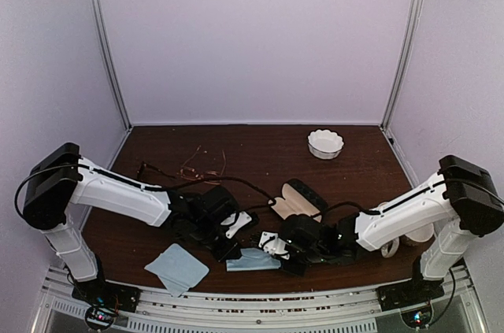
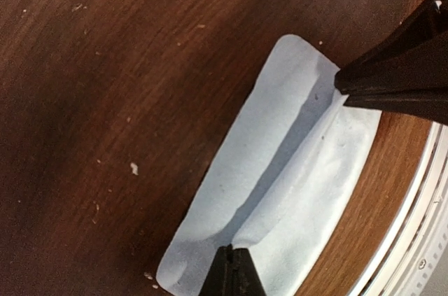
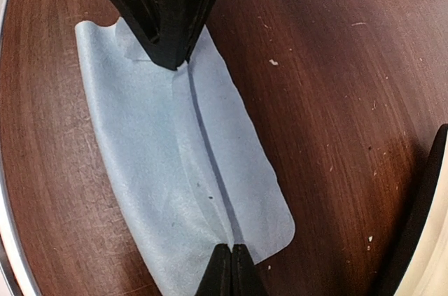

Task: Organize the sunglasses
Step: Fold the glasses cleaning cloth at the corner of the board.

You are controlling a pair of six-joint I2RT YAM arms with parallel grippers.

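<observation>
The left gripper (image 2: pixel 233 250) and the right gripper (image 3: pixel 231 248) each pinch one end of the thin light-blue cloth (image 2: pixel 301 191); I think an uneven pull may slip it free.

Both arms reach inward from their bases, forearms low over the counter (image 1: pixel 260 161), wrists angled down. The left claw (image 1: pixel 227 248) and right claw (image 1: pixel 273 245) face each other closely, jaws closed, each pinching an end of one cloth (image 1: pixel 250 261).
</observation>
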